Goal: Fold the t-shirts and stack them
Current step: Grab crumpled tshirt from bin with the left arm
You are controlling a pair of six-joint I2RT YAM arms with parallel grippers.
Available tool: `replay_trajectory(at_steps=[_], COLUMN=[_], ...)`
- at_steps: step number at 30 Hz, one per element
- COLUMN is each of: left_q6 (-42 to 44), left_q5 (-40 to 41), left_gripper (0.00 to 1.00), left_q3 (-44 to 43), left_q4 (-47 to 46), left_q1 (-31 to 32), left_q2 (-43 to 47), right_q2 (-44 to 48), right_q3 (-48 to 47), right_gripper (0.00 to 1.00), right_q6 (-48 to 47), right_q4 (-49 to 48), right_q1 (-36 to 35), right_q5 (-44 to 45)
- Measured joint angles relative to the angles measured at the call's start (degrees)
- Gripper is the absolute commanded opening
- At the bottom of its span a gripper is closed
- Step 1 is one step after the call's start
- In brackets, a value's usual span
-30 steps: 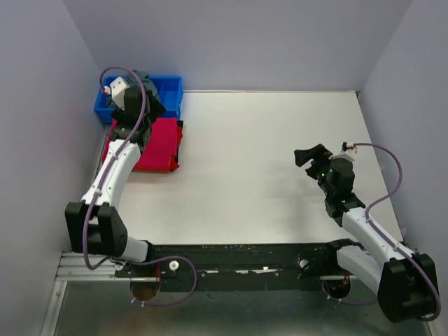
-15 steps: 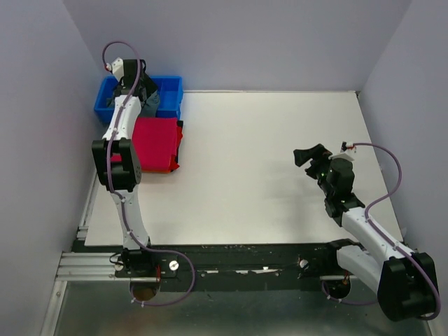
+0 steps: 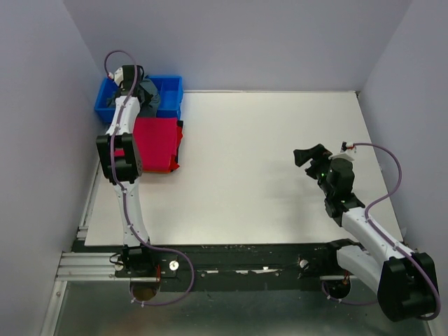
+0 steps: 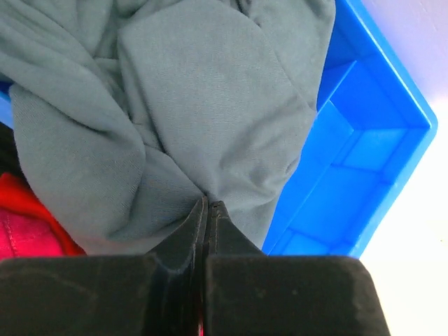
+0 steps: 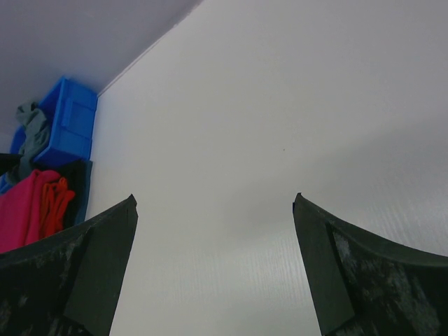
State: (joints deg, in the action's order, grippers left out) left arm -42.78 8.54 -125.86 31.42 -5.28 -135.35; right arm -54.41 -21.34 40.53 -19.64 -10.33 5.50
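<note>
The left gripper [image 4: 208, 208] has its two black fingers pressed together on a pinch of the crumpled grey cotton t-shirt [image 4: 189, 105]. The cloth puckers right at the tips and spreads away beyond them. Beneath and around the cloth is the blue plastic bin [image 4: 364, 161], where the shirt lies heaped and unfolded. A stretch of the bin's bare floor shows off to one side of the fingers. Just behind the gripper, hard against the bin's near wall, a pile of folded red t-shirts [image 3: 155, 143] lies flat on the white table [image 3: 266, 161].

From where I stand, part of the job looks done: the red pile is folded and stacked. The grey shirt is only gripped, so it has yet to be lifted out, spread, folded and laid on top. Whether more shirts hide under it I cannot tell.

The left arm is stretched long from its base along the table's edge, with the wrist tipped down into the bin. The right gripper [image 3: 308, 155] hangs well apart from all this, over bare table. Its fingers are spread wide with nothing between them, the elbow is bent, and the gripper is aimed towards the bin's corner.
</note>
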Motion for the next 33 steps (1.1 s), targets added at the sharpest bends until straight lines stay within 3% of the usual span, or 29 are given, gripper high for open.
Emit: replay_trajectory(at_steps=[12, 18, 21, 28, 33], left_q6=[2.8, 4.3, 5.2, 4.4, 4.1], left_q5=[-0.3, 0.1, 0.5, 1.4, 2.7], left_gripper=[0.00, 0.00, 0.52, 0.73, 0.75], left_q3=[3.3, 0.0, 0.5, -3.5, -7.0], left_q4=[-0.1, 1.2, 0.8, 3.0, 2.8], left_q1=[-0.1, 0.3, 0.7, 1.0, 1.1], left_q2=[7.3, 8.6, 8.7, 6.2, 1.7], right_q2=[0.7, 1.2, 1.5, 1.6, 1.7], right_q3=[0.0, 0.0, 0.0, 0.0, 0.0], right_gripper=[1.00, 1.00, 1.00, 1.00, 1.00], right_q6=[0.0, 0.0, 0.0, 0.0, 0.0], right_q4=[0.0, 0.0, 0.0, 0.1, 0.1], right_q1=[0.0, 0.0, 0.0, 0.0, 0.0], right_q5=[0.0, 0.0, 0.0, 0.0, 0.0])
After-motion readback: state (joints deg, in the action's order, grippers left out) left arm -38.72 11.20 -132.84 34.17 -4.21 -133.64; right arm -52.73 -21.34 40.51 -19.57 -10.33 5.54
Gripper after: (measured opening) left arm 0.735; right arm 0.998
